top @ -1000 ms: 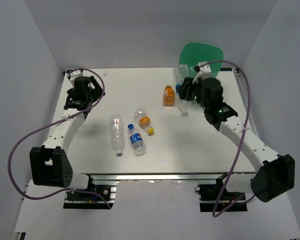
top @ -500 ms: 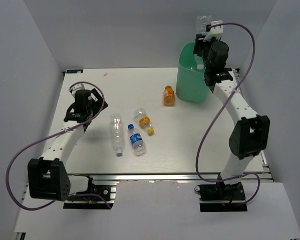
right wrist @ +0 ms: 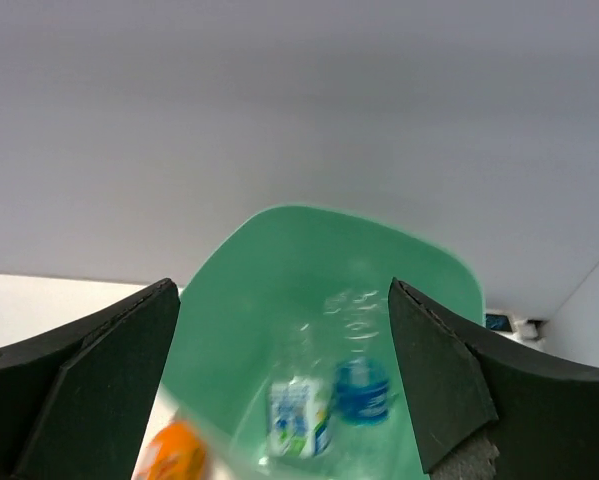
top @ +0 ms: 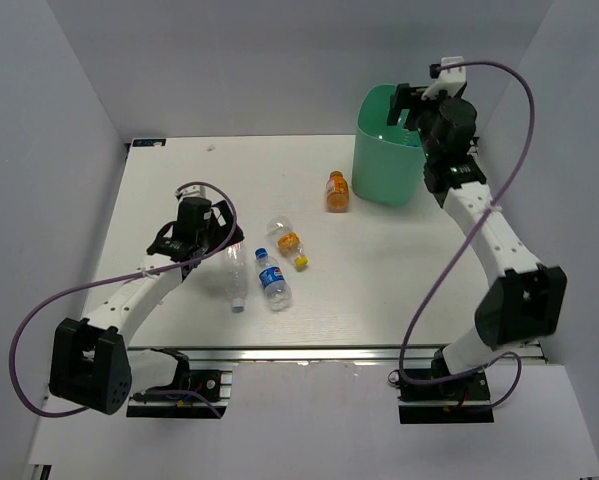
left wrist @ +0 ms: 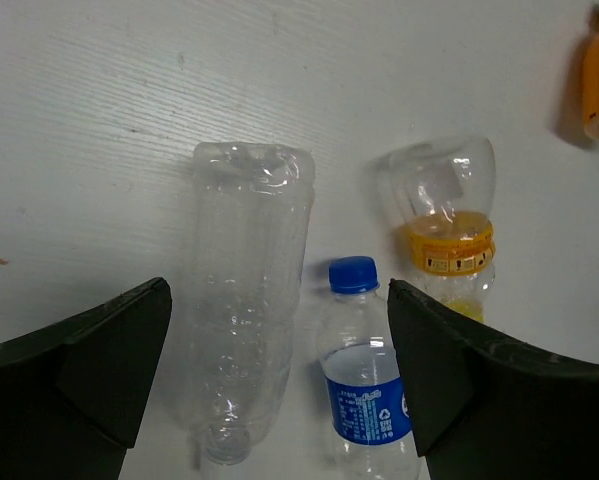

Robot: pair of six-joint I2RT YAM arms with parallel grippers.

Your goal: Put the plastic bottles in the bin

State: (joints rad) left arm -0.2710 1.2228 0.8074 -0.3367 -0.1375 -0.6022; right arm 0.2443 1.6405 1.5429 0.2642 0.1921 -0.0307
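Note:
The mint-green bin (top: 381,160) stands at the table's far right. My right gripper (top: 404,106) hangs open over its rim with nothing between the fingers. In the right wrist view the bin (right wrist: 279,260) holds two blurred bottles, one white-labelled (right wrist: 299,415) and one blue-labelled (right wrist: 364,392). My left gripper (top: 221,244) is open just above a plain clear bottle (top: 234,270) lying mid-table. In the left wrist view the gripper (left wrist: 279,385) straddles that bottle (left wrist: 247,300) and a blue-capped bottle (left wrist: 364,390). An orange-labelled bottle (left wrist: 444,235) lies beside them, and a short orange bottle (top: 336,190) lies near the bin.
The grey walls of the enclosure close in the table on the left, back and right. The bin sits close to the right wall and the back edge. Purple cables loop from both arms. The table's front rail runs along the near edge (top: 309,352).
My right gripper opened over the bin and let go of the clear bottle, which now lies inside. The left arm swung right and nearer, over the bottles lying mid-table.

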